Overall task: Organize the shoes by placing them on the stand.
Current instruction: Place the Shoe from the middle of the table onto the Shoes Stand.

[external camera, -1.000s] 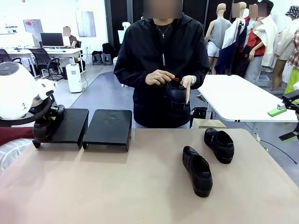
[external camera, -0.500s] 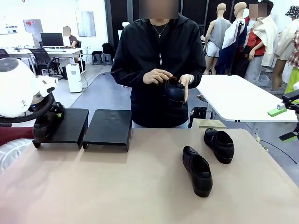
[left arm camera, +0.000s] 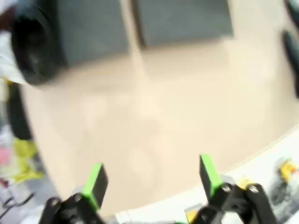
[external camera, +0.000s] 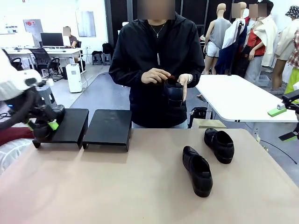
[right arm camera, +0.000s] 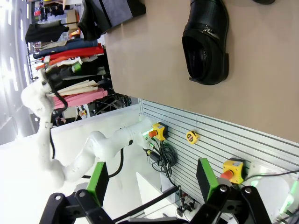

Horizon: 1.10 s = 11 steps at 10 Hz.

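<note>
Change, left side: a second ago the left jaws were down on the shoe on the stand (external camera: pixel 41 132). Now they have let go, and the left arm (external camera: pixel 14 81) has drawn back up and to the left.
Change, elsewhere: the two shoes on the desk (external camera: pixel 117 186) lie as before, and the right jaws have not moved.
Left jaws: wide apart. The green pads (left arm camera: pixel 96 183) have nothing between them and hang above bare desk.
Right jaws: wide apart and empty, off the desk's right side, with their pads (right arm camera: pixel 205 176) well separated.
Shoe on the stand: it sits at the outer end of the left stand (external camera: pixel 70 126).
Right stand (external camera: pixel 110 127): bare, just beside the left one.
Other shoes: the near shoe (external camera: pixel 198 171) and the far shoe (external camera: pixel 219 145) lie on the desk's right half, close but apart. The held shoe (external camera: pixel 175 93) is at chest height in the person's hands (external camera: pixel 156 76).
Materials: the shoes are smooth black leather with a slight shine, rounded toes and thick soles. The stands are matte black slabs, flat and sloping, on short legs. The desk top is plain tan.
Left wrist view: blurred. The placed shoe is a dark blob at the top left, against the end of a grey slab.
Right wrist view: sharp. It shows the near shoe's open top, its strap with a small bright trim, and a slotted grey panel (right arm camera: pixel 210 135) below the desk edge.
</note>
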{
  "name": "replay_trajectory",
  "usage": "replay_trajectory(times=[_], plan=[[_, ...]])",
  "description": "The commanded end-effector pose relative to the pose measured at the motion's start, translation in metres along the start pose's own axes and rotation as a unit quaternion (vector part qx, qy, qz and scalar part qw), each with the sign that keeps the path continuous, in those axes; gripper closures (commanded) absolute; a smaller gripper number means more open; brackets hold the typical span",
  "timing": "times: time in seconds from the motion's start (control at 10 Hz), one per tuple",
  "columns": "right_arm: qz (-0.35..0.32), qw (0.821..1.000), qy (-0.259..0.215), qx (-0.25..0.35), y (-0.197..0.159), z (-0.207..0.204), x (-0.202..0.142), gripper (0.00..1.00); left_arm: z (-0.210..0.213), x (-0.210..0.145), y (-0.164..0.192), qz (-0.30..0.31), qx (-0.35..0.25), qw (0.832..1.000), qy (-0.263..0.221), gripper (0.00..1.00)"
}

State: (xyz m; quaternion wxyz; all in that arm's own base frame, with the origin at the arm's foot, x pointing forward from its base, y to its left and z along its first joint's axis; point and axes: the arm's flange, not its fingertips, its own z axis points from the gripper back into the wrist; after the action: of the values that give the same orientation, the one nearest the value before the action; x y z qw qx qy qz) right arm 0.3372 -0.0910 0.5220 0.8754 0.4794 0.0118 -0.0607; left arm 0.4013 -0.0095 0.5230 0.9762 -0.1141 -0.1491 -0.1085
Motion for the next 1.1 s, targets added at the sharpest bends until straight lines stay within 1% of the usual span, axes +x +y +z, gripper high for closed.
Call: replay_trajectory(times=[0.0, 0.1, 0.2, 0.3, 0.4, 0.5, 0.6, 0.7, 1.0], plan=[[-0.004, 1.0, 0.002, 0.0, 0.003, 0.003, 0.0, 0.0, 0.046, -0.041, 0.02, 0.012, -0.087, 0.993, 0.081, 0.0], [-0.004, 1.0, 0.002, 0.0, 0.003, 0.003, 0.0, 0.0, 0.058, -0.062, 0.025, 0.005, -0.142, 0.986, 0.084, 0.0], [-0.004, 1.0, 0.002, 0.0, 0.003, 0.003, 0.0, 0.0, 0.07, -0.084, 0.036, -0.002, -0.208, 0.977, 0.055, 0.0], [-0.004, 1.0, 0.002, 0.0, 0.003, 0.003, 0.0, 0.0, 0.076, -0.103, 0.041, 0.0, -0.255, 0.967, 0.022, 0.0], [-0.004, 1.0, 0.002, 0.0, 0.003, 0.003, 0.0, 0.0, 0.079, -0.115, 0.044, 0.004, -0.301, 0.953, -0.037, 0.0], [-0.004, 1.0, 0.002, 0.0, 0.003, 0.003, 0.0, 0.0, 0.077, -0.117, 0.043, 0.026, -0.33, 0.941, -0.066, 0.0], [-0.004, 1.0, 0.002, 0.0, 0.003, 0.003, 0.0, 0.0, 0.072, -0.111, 0.038, 0.001, -0.358, 0.93, -0.086, 0.0], [-0.004, 1.0, 0.002, 0.0, 0.003, 0.003, 0.0, 0.0, 0.092, -0.117, 0.049, 0.019, -0.293, 0.955, -0.026, 0.0], [-0.004, 1.0, 0.002, 0.0, 0.003, 0.003, 0.0, 0.0, 0.092, -0.117, 0.049, 0.019, -0.293, 0.955, -0.026, 0.0]])
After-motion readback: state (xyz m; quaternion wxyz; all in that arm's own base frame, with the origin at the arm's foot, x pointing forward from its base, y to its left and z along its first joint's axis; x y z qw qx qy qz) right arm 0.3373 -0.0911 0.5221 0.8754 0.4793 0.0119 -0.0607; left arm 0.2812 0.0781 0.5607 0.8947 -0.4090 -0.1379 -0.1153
